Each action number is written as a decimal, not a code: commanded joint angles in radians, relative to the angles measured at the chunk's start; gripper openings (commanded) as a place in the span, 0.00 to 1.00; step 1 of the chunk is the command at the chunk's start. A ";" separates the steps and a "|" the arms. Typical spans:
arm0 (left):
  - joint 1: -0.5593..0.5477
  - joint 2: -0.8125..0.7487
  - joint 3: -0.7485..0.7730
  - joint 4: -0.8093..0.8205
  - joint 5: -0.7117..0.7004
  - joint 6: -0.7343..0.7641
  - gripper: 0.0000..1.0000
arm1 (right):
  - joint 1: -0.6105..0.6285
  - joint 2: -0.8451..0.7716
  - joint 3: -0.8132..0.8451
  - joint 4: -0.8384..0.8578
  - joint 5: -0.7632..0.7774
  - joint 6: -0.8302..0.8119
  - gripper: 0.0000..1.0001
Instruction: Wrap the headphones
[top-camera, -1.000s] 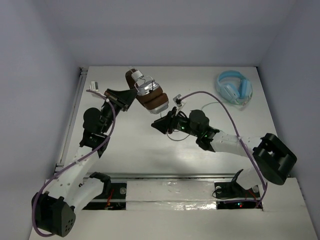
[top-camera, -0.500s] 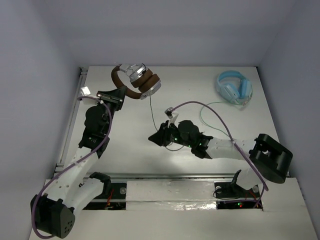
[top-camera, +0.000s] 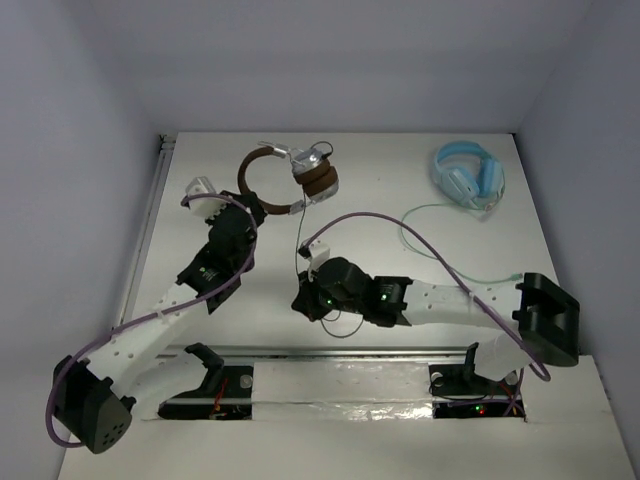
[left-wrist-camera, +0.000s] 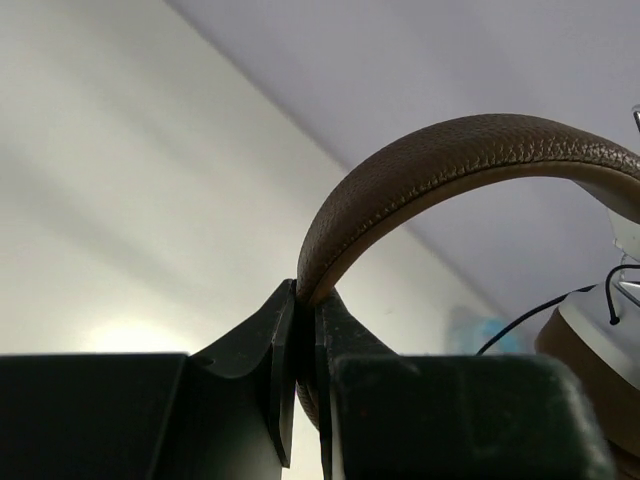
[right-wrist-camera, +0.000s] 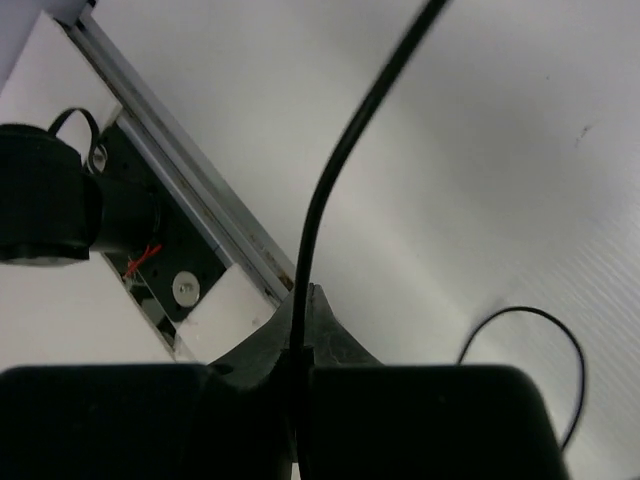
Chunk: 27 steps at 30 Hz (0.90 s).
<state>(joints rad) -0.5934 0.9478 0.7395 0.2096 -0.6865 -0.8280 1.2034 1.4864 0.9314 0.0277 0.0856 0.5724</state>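
Note:
The headphones (top-camera: 312, 172) hang above the far middle of the table, brown headband (top-camera: 250, 172) arching left and the silver earcups with brown pads on the right. My left gripper (top-camera: 264, 207) is shut on the headband (left-wrist-camera: 440, 160), which rises from between the jaws (left-wrist-camera: 305, 300) and curves right toward an earcup (left-wrist-camera: 600, 350). The thin black cable (top-camera: 299, 240) drops from the earcups to my right gripper (top-camera: 302, 300), low over the table. In the right wrist view that gripper (right-wrist-camera: 303, 305) is shut on the cable (right-wrist-camera: 340, 170). A slack loop of it (right-wrist-camera: 575, 370) lies on the table.
Light blue headphones (top-camera: 468, 175) lie at the far right, their pale green cable (top-camera: 428, 237) trailing toward the middle. A metal rail (top-camera: 350, 352) runs along the near table edge, close below my right gripper (right-wrist-camera: 180, 190). White walls enclose the table on three sides.
My right gripper has closed on the black cable and shifted left toward the near edge. My left arm swung the headphones round, but the earcups still hang right of the headband.

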 joint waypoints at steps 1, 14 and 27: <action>-0.084 0.025 0.051 -0.103 -0.231 0.089 0.00 | 0.045 -0.075 0.122 -0.286 0.121 -0.046 0.00; -0.357 0.134 0.139 -0.525 -0.254 0.170 0.00 | 0.078 -0.155 0.395 -0.742 0.244 -0.215 0.00; -0.398 0.115 0.181 -0.627 0.034 0.341 0.00 | -0.024 -0.163 0.442 -0.782 0.384 -0.336 0.00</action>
<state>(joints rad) -0.9905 1.1034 0.8501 -0.4286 -0.7338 -0.5468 1.2053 1.3418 1.3239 -0.7372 0.4088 0.2855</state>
